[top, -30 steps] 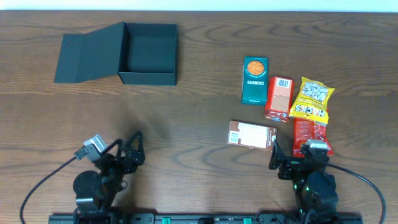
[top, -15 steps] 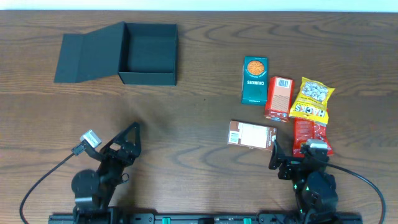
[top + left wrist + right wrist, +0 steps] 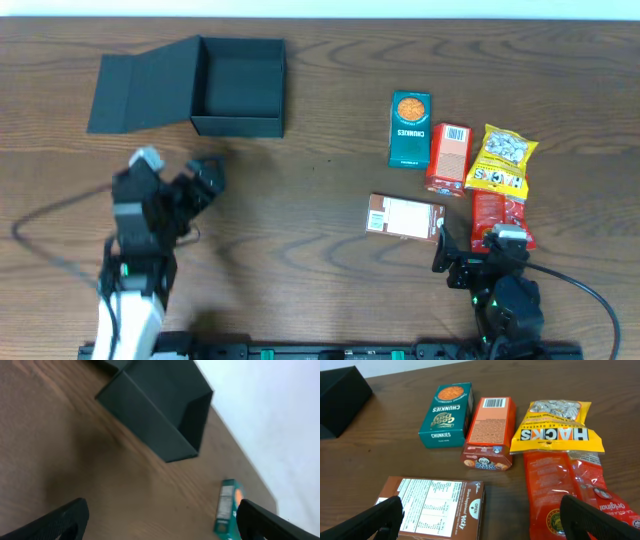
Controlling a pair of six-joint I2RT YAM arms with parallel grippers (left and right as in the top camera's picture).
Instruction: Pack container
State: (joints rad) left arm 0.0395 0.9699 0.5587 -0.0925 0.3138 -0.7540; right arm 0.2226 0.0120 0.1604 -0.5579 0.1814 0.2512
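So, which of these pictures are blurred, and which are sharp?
Overhead: only the left arm is smeared; the box and snack packs are crisp. Left wrist: the whole picture is soft, the box included. Right wrist: sharp; the print on the green carton reads clearly.

My left arm (image 3: 140, 215) is black at the upper end, with a small grey block (image 3: 146, 157) near the wrist and a pale, whitish lower link (image 3: 125, 320). A thin dark cable (image 3: 15, 232) loops off it. My right arm (image 3: 500, 290) is black too, with a grey-white cap (image 3: 508, 233), a small green light (image 3: 487, 297) and a black lead (image 3: 597, 295). My fingers (image 3: 382, 515) are matte black with rounded tips.
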